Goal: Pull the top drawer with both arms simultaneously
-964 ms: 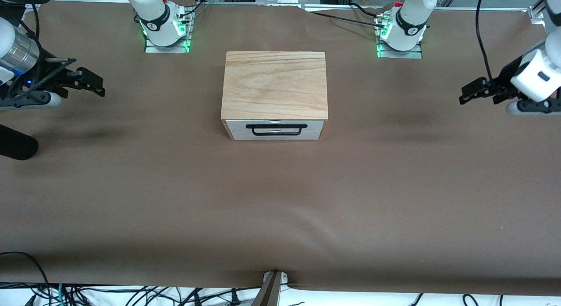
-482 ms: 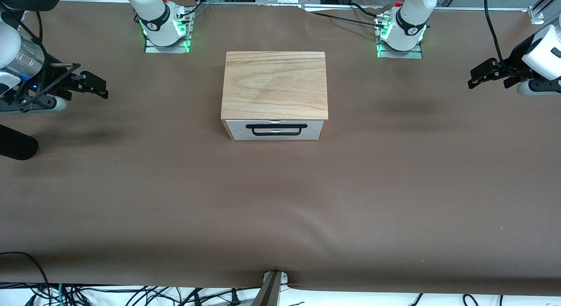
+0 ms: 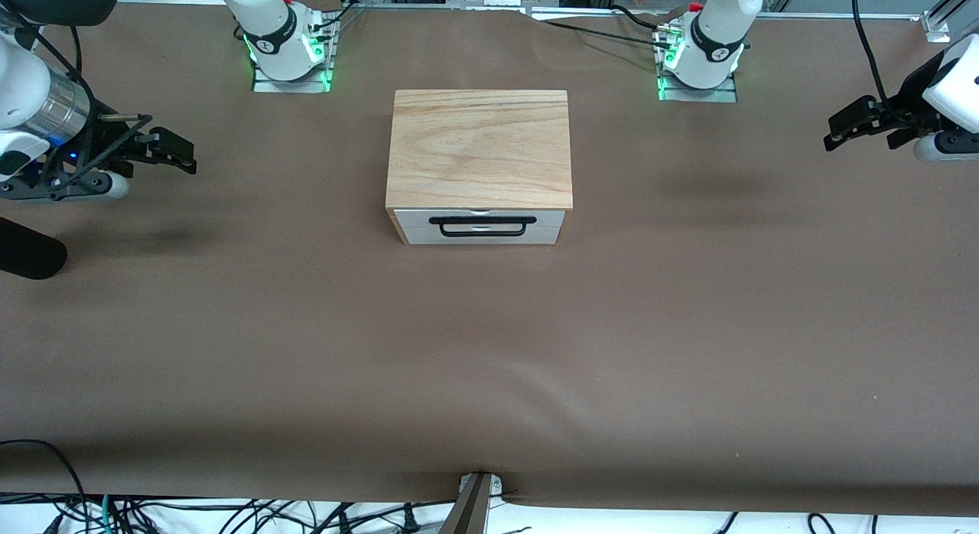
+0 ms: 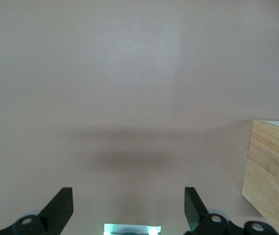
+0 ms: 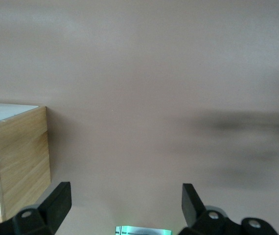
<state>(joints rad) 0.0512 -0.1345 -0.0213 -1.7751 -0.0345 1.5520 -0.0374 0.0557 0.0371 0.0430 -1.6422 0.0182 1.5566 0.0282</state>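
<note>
The light-wood-topped box (image 3: 479, 148) stands mid-table between the arm bases. Its top drawer (image 3: 548, 219) is shut, its white front and black bar handle (image 3: 482, 221) facing the front camera. My right gripper (image 3: 182, 153) hangs open and empty over bare table toward the right arm's end, well apart from the box. My left gripper (image 3: 840, 132) hangs open and empty over the left arm's end. In the left wrist view the open left gripper (image 4: 128, 198) has the box's side (image 4: 271, 169) at the edge. In the right wrist view the open right gripper (image 5: 125, 192) also faces a box side (image 5: 19, 156).
The brown table cover (image 3: 489, 350) is slightly wrinkled near the front edge. The arm bases (image 3: 287, 56) (image 3: 697, 60) glow green. A black rounded object (image 3: 27, 249) lies at the right arm's table end. Cables and a bracket (image 3: 476, 497) sit at the front edge.
The left gripper has drawn away from the box toward the table's end and the bases' side. The right gripper has shifted slightly toward the box. The drawer has not moved.
</note>
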